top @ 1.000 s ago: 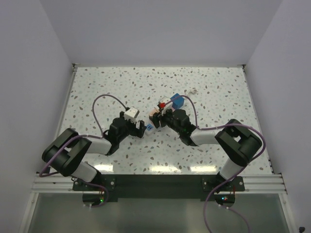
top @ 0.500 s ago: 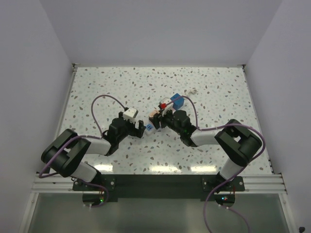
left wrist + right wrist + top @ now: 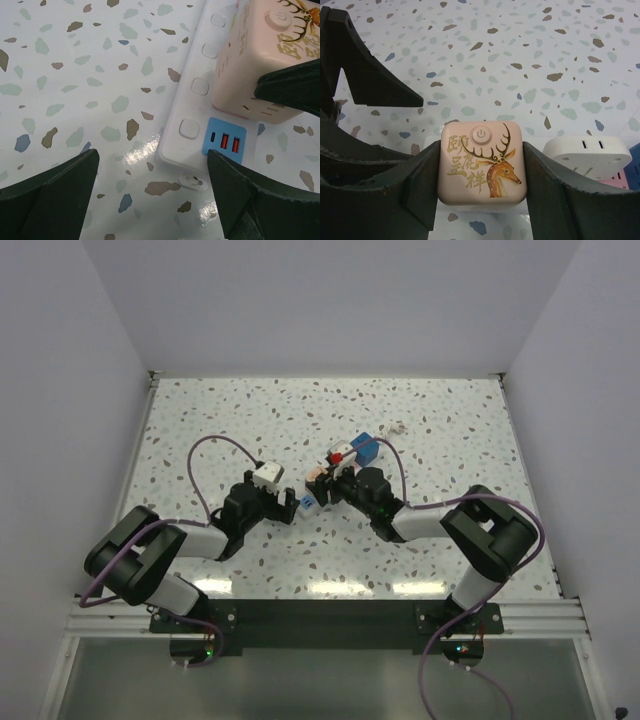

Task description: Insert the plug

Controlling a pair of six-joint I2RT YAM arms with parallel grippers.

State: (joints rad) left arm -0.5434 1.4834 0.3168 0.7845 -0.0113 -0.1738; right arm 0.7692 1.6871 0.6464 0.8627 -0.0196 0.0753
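White walls enclose a speckled table [image 3: 450,440]. At its centre lies a white power strip [image 3: 197,95]; the pink plug [image 3: 481,162] sits over it, clamped in the right claw [image 3: 481,172]. Just left, the left claw [image 3: 152,160] gapes empty.

Desk [image 3: 450,410]: white terrazzo, flecked grey and brown | power strip [image 3: 186,107]: white, laid flat near centre, blue USB panel [image 3: 224,137] set at one end | small white object [image 3: 398,426]: seen apart, far right.
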